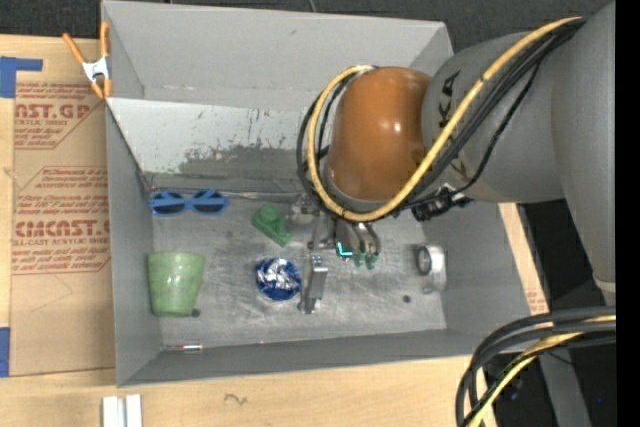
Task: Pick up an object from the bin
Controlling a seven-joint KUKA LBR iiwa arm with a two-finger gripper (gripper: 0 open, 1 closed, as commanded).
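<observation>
Camera view: grey metal bin (130, 245), sloped sheet walls, floor scuffed and scratched, dark smears along the foot of the back wall; arm (540, 115) in from the right, smooth grey casing; glossy orange dome cover (375, 140) at the wrist, yellow-and-black cables (312, 145) looped round it; gripper (318, 277) low over the floor mid-bin, just below the dome; apart or together: cannot tell, metal parts overlap there.

Nearest thing: blue-and-white ball (278, 278), crinkled, shiny, roundish; on the floor toward the front, just left of the gripper; touching or just apart, cannot tell.

Around it: green block (270, 223), small, matte, angular, lying tilted, up-left of the gripper, near the ball but apart; blue glasses-shaped piece (188, 203), two flat ovals joined, far left at the back wall's foot; pale green cup (176, 282), translucent, soft-edged, front left corner, well apart from the gripper; silver round piece (430, 263), metallic, stubby, right of the gripper, apart.

In the way: dome and wrist cover the floor behind the gripper.
</observation>
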